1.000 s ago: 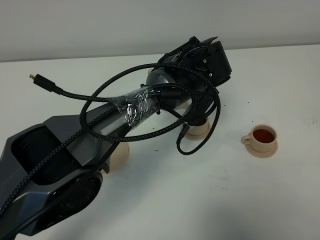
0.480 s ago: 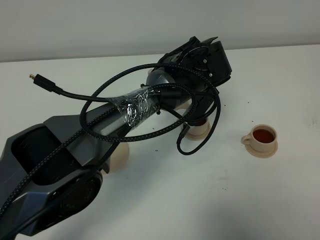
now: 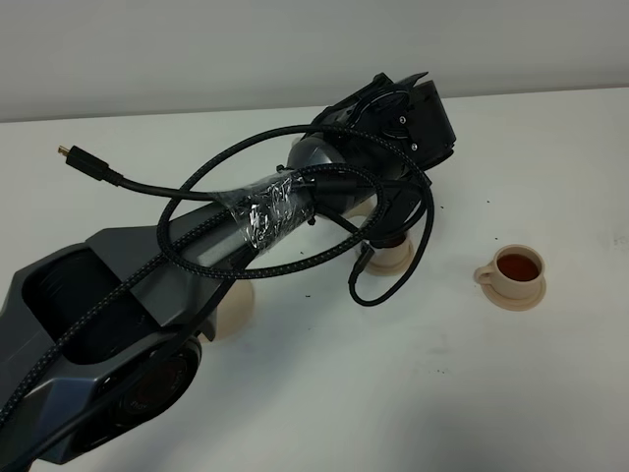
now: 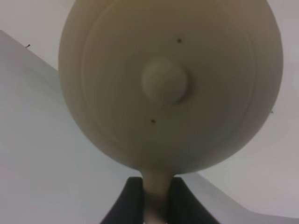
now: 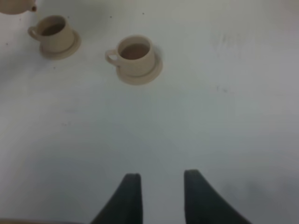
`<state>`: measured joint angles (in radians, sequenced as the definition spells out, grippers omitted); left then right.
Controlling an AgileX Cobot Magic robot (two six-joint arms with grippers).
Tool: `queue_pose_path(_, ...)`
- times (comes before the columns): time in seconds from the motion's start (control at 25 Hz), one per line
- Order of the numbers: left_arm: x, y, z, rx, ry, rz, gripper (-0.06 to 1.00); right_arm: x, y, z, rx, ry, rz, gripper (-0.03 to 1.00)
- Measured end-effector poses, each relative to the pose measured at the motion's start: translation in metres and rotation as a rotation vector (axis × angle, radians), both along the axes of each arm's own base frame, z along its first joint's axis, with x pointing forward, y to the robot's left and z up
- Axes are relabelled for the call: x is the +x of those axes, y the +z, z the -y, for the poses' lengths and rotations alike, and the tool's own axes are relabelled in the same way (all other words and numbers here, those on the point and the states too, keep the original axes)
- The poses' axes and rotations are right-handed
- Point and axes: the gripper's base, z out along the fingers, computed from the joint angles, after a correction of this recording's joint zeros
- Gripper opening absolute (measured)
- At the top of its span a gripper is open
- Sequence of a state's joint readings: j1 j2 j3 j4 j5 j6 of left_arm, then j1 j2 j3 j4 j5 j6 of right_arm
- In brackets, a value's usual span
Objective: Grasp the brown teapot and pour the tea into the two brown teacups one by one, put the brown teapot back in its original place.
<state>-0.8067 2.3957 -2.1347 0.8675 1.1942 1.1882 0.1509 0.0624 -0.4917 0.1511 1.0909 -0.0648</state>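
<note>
The brown teapot (image 4: 168,84) fills the left wrist view, lid and knob facing the camera. My left gripper (image 4: 156,189) is shut on its loop handle. In the exterior high view my left arm (image 3: 295,211) hides the pot and covers most of one teacup (image 3: 390,258). The other teacup (image 3: 517,267) stands on its saucer to the right, full of tea. The right wrist view shows both cups (image 5: 53,31) (image 5: 135,53) with tea in them and the teapot's spout (image 5: 18,7) right above the farther cup. My right gripper (image 5: 159,196) is open and empty above bare table.
The teapot's round saucer (image 3: 234,303) lies partly under the left arm, left of the cups. Black cables (image 3: 197,182) loop around the left arm. The white table (image 3: 413,393) runs to a pale wall at the back.
</note>
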Motion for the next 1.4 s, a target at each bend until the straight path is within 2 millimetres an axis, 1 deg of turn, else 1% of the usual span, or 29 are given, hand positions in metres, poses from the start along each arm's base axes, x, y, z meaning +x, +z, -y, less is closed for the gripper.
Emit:
queue_pose_path(1.0,-0.007,0.001,0.009,0.010,-0.027,0.013,0.12,0.000,0.000,0.000,-0.001,0.001,0.000,0.24)
queue_pose_path(1.4,-0.008,-0.001,0.010,-0.047,0.019,0.018,0.12,0.000,0.000,0.000,0.000,0.000,0.001,0.24)
